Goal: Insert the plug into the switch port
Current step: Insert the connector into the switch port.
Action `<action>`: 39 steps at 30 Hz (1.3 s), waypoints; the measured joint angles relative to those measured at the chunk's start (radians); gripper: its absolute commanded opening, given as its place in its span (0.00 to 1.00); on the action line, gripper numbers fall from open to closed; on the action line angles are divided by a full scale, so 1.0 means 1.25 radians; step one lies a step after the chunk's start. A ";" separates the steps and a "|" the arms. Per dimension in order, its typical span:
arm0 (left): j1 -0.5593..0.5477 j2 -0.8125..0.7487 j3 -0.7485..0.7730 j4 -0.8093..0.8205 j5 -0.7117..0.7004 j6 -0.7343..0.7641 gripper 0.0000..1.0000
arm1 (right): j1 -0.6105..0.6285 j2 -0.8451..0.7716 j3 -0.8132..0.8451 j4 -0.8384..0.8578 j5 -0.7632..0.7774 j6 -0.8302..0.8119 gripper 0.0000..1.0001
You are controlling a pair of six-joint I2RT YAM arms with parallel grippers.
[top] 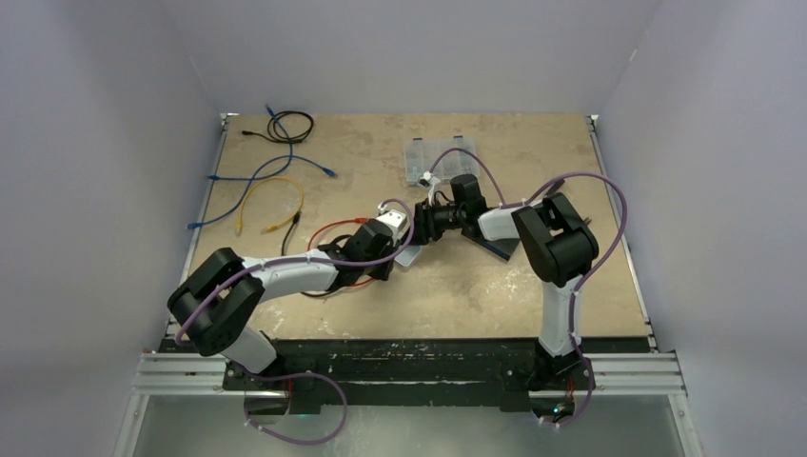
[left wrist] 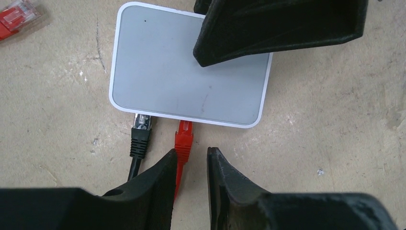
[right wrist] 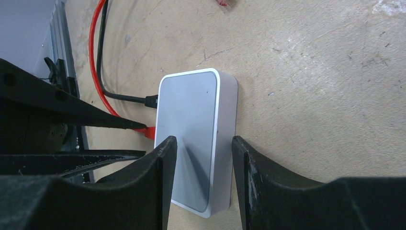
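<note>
We found the red plug [left wrist: 184,136] already seated in the switch [left wrist: 167,72], in the port-side wall w/ a black plug [left wrist: 141,136] one port over. Only the back of its head, its boot & cable stuck out, so we judged the insertion done, or v. nearly. The switch lay flat on the table [left wrist: 335,143] w/ its ports facing the left arm, prob. so that arm could push straight in along the board.

The left gripper [left wrist: 191,152] sat just behind the red plug, jaws a little apart. The red cable [left wrist: 180,163] ran along the inner face of one finger & didn't touch the other, so we read it as loose, not pinched.

The right gripper [right wrist: 205,143] stood at the opp. side, jaws approx. half apart. One finger was over the grey lid, the other beside the far wall. We took that as a brace vs. the push, though we couldn't tell whether it actually bore on the case.

No brand, label or port nos. were legible on the switch: plain grey top, white rim, one tiny dark dot near a corner. A spare red plug [left wrist: 16,17] lay well apart from it, w/ no print we could read.
</note>
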 measured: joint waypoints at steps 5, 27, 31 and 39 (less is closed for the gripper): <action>0.004 -0.002 0.000 -0.021 -0.016 0.000 0.28 | 0.000 0.000 0.000 -0.001 -0.002 0.000 0.50; 0.013 0.019 -0.011 -0.005 0.015 0.035 0.00 | -0.005 0.002 0.000 0.003 -0.003 -0.002 0.42; 0.013 0.025 -0.010 0.009 0.018 0.074 0.00 | -0.009 0.012 0.007 0.009 -0.009 -0.011 0.41; 0.013 0.028 -0.003 0.007 0.019 0.141 0.00 | -0.001 0.043 0.055 -0.005 -0.042 -0.065 0.41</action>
